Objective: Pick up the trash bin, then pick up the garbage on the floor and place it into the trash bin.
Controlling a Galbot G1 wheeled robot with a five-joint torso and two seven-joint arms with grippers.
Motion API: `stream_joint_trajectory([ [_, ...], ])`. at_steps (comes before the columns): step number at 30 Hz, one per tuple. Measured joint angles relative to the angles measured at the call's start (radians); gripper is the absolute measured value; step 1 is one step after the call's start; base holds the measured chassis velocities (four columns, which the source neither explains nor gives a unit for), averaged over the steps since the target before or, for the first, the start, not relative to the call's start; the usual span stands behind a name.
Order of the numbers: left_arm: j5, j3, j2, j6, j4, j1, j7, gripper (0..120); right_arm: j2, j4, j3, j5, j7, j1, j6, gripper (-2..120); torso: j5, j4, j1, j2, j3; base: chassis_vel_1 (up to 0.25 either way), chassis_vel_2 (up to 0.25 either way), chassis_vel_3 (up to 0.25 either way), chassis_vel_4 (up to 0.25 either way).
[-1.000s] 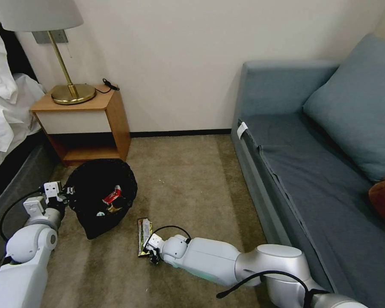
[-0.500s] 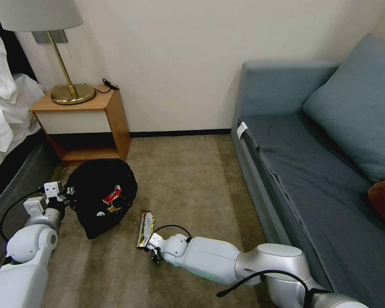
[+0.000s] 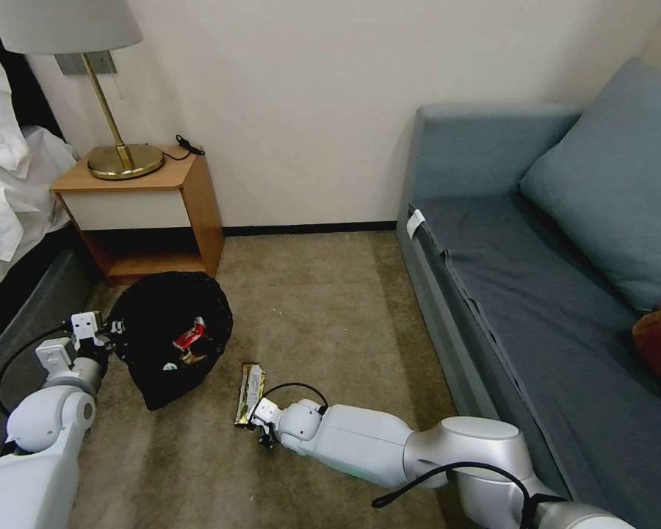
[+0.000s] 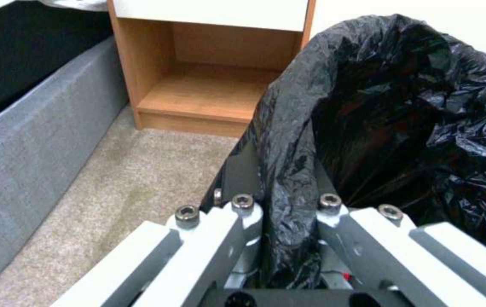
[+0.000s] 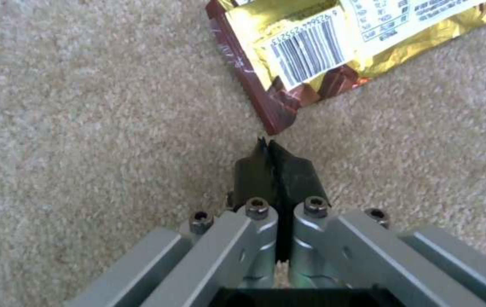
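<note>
Right gripper (image 5: pixel 270 147) fingers pressed together, apparently just short of the bar wrapper (image 5: pixel 322 51).

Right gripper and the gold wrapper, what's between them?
Bare carpet, a short strip in the right wrist view. The right gripper, fingers shut, points at the wrapper's corner without touching.

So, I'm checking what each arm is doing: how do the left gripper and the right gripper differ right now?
The left gripper is shut on the trash bin, pinching its black liner at the rim; the right gripper is shut on nothing. The left one is at the bin's side by the nightstand; the right one sits low over the carpet, its tips just short of the gold bar wrapper. Both have closed jaws.
</note>
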Motion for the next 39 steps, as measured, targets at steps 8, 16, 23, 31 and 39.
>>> stream_joint_trajectory([
  [8, -0.002, -0.001, 0.002, -0.001, 0.01, -0.006, -0.001, 4, 0.0, -0.008, 0.01, -0.023, 0.001, 0.0, 0.018, 0, 0.0, 0.0, 0.0, 0.0, 0.0, 0.0, 0.0, 0.0, 0.0],
  [16, -0.002, 0.001, 0.003, -0.001, 0.015, -0.011, -0.004, 4, 0.0, -0.008, 0.021, -0.025, 0.019, 0.008, 0.038, 25, 0.0001, 0.0, 0.0, 0.0, 0.0, 0.0, 0.0, 0.0, 0.0],
  [23, -0.006, 0.001, 0.01, 0.001, 0.015, -0.015, -0.004, 4, 0.0, -0.006, 0.028, -0.022, 0.023, 0.021, 0.067, 51, 0.0003, 0.0, 0.0, 0.0, 0.0, 0.0, 0.0, 0.0, 0.0],
  [31, -0.015, 0.0, 0.022, 0.003, 0.015, -0.015, -0.005, 4, 0.0, 0.001, 0.04, -0.014, 0.023, 0.034, 0.087, 80, 0.0002, 0.0, 0.0, 0.0, 0.0, 0.0, 0.0, 0.0, 0.0],
  [39, -0.017, 0.001, 0.026, 0.004, 0.015, -0.016, -0.005, 4, 0.0, -0.006, 0.042, 0.002, 0.018, 0.037, 0.132, 99, 0.0001, 0.0, 0.0, 0.0, 0.0, 0.0, 0.0, 0.0, 0.0],
])
